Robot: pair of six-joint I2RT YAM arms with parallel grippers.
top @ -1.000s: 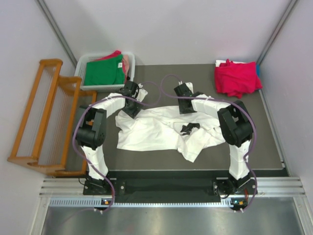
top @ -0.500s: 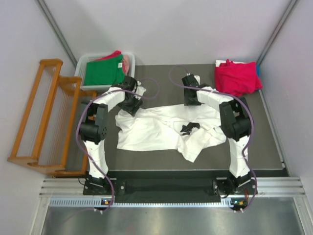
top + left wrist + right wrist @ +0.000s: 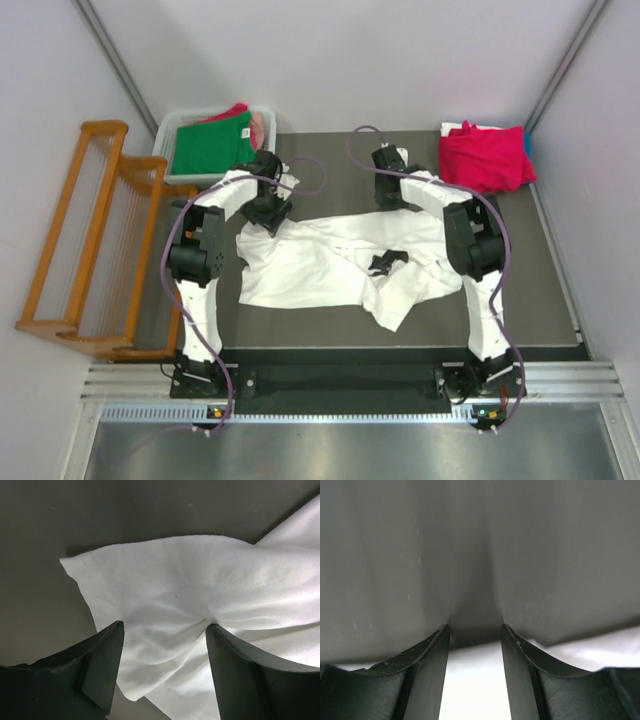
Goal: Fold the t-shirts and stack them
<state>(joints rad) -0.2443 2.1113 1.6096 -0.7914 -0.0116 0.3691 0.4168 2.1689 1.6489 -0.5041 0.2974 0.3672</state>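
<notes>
While left gripper (image 3: 164, 627) and right gripper (image 3: 475, 630) hang open, the white t-shirt (image 3: 200, 575) should be pinched at 2 far corners; tensioned evenly.

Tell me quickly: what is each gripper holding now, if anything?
Left gripper: open, over the white t-shirt.
Right gripper: fingers apart; it grips nothing.

We identify the left arm (image 3: 200, 310) and right arm (image 3: 483, 310) by white link shells and black joint housings. A purple cable (image 3: 166, 262) loops along each. The left gripper (image 3: 165, 630) and right gripper (image 3: 475, 630) carry black, curved, matte fingers (image 3: 420, 675) with faint scuffs.
</notes>
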